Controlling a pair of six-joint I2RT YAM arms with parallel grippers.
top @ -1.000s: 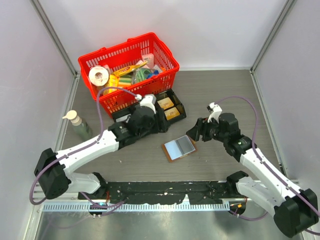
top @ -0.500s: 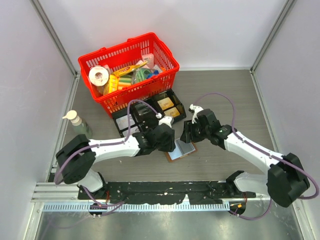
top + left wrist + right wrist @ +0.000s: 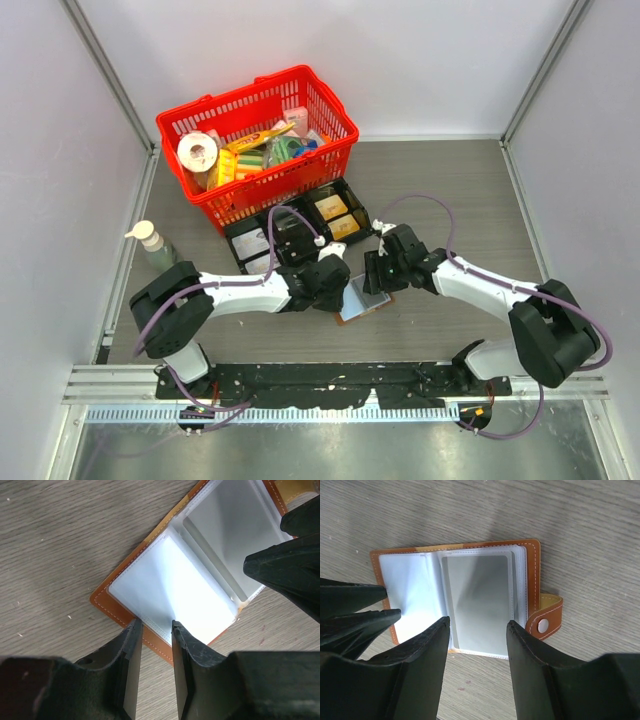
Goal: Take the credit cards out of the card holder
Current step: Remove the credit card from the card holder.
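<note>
The card holder (image 3: 532, 575) lies open mid-surface. My left tool (image 3: 155, 625), narrowly apart, sits at its left edge. My right tool (image 3: 477, 622), wide apart, straddles the grey credit card (image 3: 480, 592) lengthwise.

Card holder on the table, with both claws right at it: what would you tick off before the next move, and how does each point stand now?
1. Card holder lies open, flat on the table: ok.
2. Grey card visible inside the holder, not yet out: ok.
3. Right gripper jaws apart, astride that card's near edge: ok.
4. Right gripper touching the card: cannot tell.
5. Left gripper at the edge of the holder's other half, jaws nearly together; firm hold: cannot tell.
6. Snap tab off to the side, not over the card: ok.
</note>
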